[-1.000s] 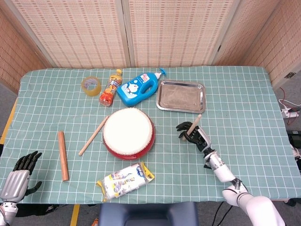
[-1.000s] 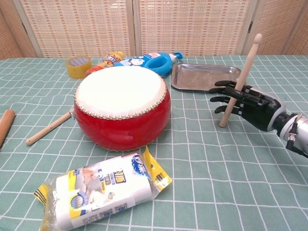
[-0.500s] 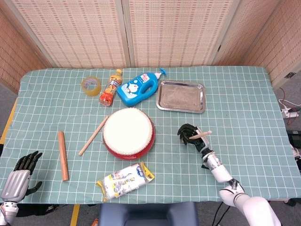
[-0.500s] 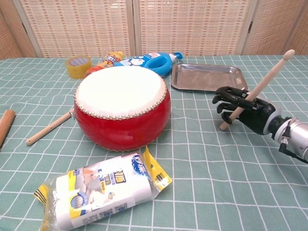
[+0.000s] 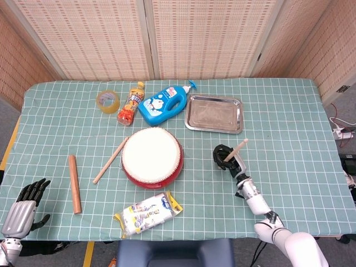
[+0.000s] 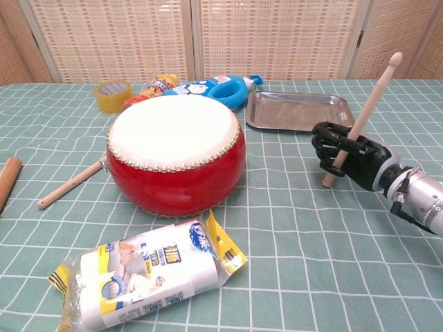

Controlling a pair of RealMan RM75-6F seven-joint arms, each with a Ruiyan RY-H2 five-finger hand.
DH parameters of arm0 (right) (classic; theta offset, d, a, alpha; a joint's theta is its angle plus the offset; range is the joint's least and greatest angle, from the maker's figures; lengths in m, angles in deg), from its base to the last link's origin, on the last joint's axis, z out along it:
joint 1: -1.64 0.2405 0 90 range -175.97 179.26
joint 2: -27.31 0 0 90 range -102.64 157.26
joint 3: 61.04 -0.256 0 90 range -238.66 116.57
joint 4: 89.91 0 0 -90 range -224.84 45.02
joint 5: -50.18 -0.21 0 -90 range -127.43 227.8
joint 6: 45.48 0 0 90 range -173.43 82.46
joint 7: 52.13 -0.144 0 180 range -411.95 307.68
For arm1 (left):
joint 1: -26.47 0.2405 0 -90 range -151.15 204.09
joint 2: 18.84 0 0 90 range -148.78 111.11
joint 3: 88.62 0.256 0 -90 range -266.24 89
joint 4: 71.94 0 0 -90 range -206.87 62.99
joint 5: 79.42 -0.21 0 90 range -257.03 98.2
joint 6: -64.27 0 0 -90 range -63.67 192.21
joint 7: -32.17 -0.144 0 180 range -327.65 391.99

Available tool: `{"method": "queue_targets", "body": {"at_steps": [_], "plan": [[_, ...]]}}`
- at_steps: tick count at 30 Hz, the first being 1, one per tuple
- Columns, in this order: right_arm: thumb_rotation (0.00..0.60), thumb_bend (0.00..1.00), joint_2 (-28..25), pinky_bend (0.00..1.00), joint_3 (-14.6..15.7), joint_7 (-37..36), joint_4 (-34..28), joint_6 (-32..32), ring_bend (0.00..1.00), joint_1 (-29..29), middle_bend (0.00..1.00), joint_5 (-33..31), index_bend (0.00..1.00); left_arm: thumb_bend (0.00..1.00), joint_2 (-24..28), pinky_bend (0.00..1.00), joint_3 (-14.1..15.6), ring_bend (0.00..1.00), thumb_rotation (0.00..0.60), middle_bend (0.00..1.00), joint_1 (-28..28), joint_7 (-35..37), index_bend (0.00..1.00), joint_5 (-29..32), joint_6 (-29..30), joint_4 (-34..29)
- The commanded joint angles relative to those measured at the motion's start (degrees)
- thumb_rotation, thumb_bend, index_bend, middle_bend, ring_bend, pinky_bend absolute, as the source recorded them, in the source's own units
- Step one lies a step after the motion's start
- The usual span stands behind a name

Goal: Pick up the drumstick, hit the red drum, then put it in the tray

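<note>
Right hand [image 6: 351,160] grips the drumstick [image 6: 361,126] near its butt, to the right of the red drum [image 6: 176,156]. Over the last second the stick swung flatter, then back up, while the hand stayed in about the same place. Steel tray [image 5: 214,113] waits behind.

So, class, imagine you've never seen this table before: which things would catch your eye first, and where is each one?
Most eyes would land on the red drum with its pale skin, sitting mid-table. Next is the black right hand to the drum's right, gripping a drumstick that slants up and away from the drum. Behind the drum, the bright blue bottle lies next to the shiny metal tray.
</note>
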Motion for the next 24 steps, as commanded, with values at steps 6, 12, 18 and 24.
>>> {"method": "queue_targets", "body": {"at_steps": [6,12,18,24], "plan": [[0.539,0.49,0.31,1.0,-0.93,0.04,-0.45,1.0,0.87,0.46,0.78,-0.75,0.8,0.23,-0.02,0.0,-0.02,0.0,0.6,0.0,-0.1,-0.06,0.0,0.0,-0.1,-0.02],[0.539,0.49,0.97,1.0,-1.86,1.25,-0.35,0.86,0.95,0.47,0.85,-1.47,0.87,0.23,-0.07,0.0,-0.05,0.0,0.6,0.0,-0.07,0.04,0.0,0.11,-0.11,0.13],[0.538,0.5,0.88,1.0,-2.92,2.24,-1.49,-0.4,1.0,0.27,0.95,-2.04,0.99,0.23,-0.09,0.0,-0.09,0.0,0.6,0.0,-0.08,0.06,0.0,0.05,0.02,0.21],[0.539,0.53,-1.14,1.0,-3.11,2.84,-4.49,-2.26,1.0,-0.36,0.96,-1.69,1.0,0.23,-0.15,0.0,0.06,0.0,0.6,0.0,-0.05,1.53,0.0,-0.54,0.36,0.37]]}}
